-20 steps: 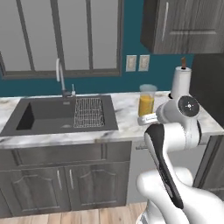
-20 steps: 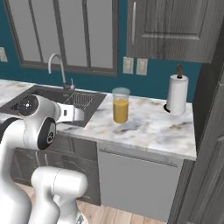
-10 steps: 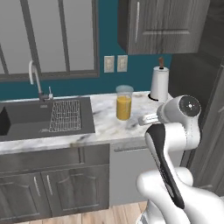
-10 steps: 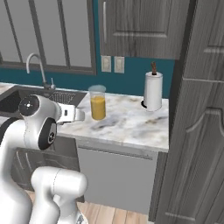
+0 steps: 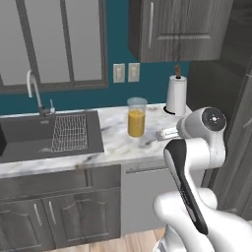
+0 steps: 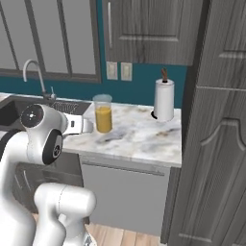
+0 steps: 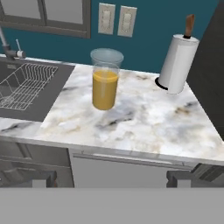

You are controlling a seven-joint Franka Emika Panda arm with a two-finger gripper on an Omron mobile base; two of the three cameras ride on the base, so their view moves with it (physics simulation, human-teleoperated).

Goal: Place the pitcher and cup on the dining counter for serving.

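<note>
The pitcher (image 7: 105, 81), a tall clear glass cylinder holding orange liquid, stands upright on a marble counter (image 7: 144, 124) just right of a dark sink (image 7: 30, 89). It also shows near the middle of the left base view (image 5: 137, 118) and of the right base view (image 6: 103, 115). My gripper (image 7: 111, 178) is open and empty, its dark fingertips (image 7: 43, 177) low in the hand view. It hangs in front of the counter's edge, well short of the pitcher. The cup and the dining counter are out of view.
A white paper-towel roll (image 7: 178, 63) stands at the back right of the counter. A wire rack lies in the sink (image 5: 69, 132) and a faucet (image 5: 33, 88) rises behind it. A tall dark cabinet (image 6: 216, 144) walls off the counter's right end. Upper cabinets (image 5: 179, 29) hang above.
The whole picture has shifted left, so the base has turned to the right. The pitcher has not moved on the counter. The gripper stays open.
</note>
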